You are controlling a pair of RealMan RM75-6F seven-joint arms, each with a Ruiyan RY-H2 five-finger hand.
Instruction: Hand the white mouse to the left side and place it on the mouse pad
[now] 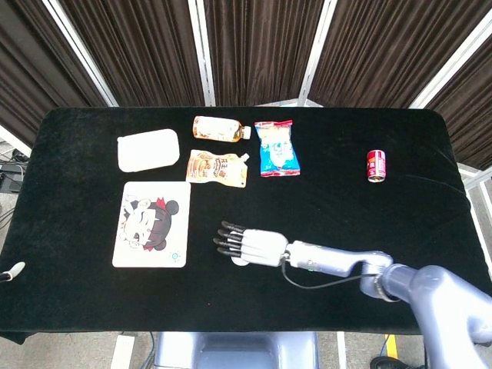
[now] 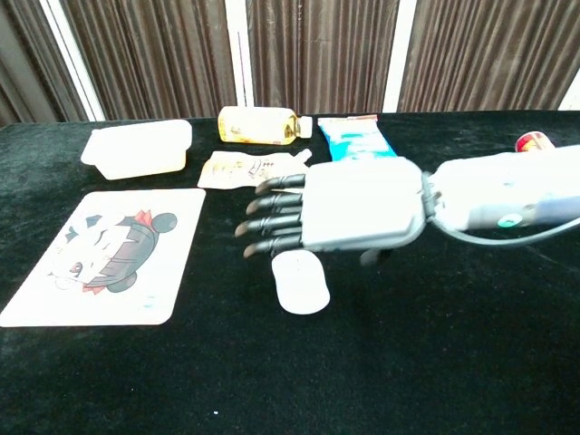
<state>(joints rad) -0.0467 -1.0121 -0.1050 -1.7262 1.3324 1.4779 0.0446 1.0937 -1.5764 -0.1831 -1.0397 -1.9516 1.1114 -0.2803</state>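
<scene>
One white mouse lies lengthwise toward the camera beneath the empty, spread right hand.

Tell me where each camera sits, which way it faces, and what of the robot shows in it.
Head view: high above the near edge, looking steeply down on the whole table; it shows the right arm and right hand, fingers extended over the mouse.
Chest view: low at the near edge, looking slantingly down across the table toward the curtains; the right hand fills the middle, with the mouse lying on the cloth beneath it.
Both show the right hand, mouse, mouse pad, bottle and pouches.
</scene>
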